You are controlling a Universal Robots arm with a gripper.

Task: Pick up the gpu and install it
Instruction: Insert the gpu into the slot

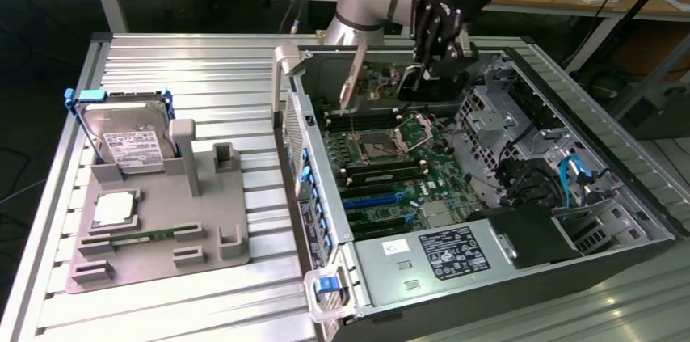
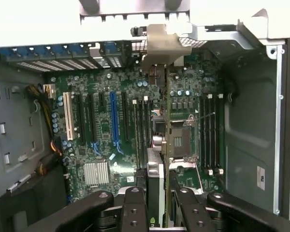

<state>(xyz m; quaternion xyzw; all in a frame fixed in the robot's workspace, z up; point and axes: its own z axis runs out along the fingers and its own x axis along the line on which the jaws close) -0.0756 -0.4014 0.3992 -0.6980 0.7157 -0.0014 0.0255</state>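
Observation:
My gripper (image 1: 437, 59) hangs over the open computer case (image 1: 323, 221), shut on the gpu (image 1: 422, 85). The dark card hangs below the fingers, and its silver end bracket (image 1: 351, 79) slants down toward the case's wall. In the wrist view the gpu (image 2: 165, 121) is seen edge-on, running from between my fingers (image 2: 134, 209) out over the motherboard (image 2: 101, 140), its bracket (image 2: 162, 43) at the far end near the rear slot openings. The card is above the board, roughly over the CPU socket (image 2: 183, 140), to one side of the blue slot (image 2: 113, 121) and the white slot (image 2: 67, 121).
On the exterior view's left, a grey fixture (image 1: 205, 237) on the metal table holds a silver hard drive (image 1: 124, 140), a CPU (image 1: 113, 209) and a green memory stick (image 1: 135, 237). Drive cages and cables (image 1: 571, 176) fill the case's right side, and a power supply (image 1: 442, 249) sits at its near end.

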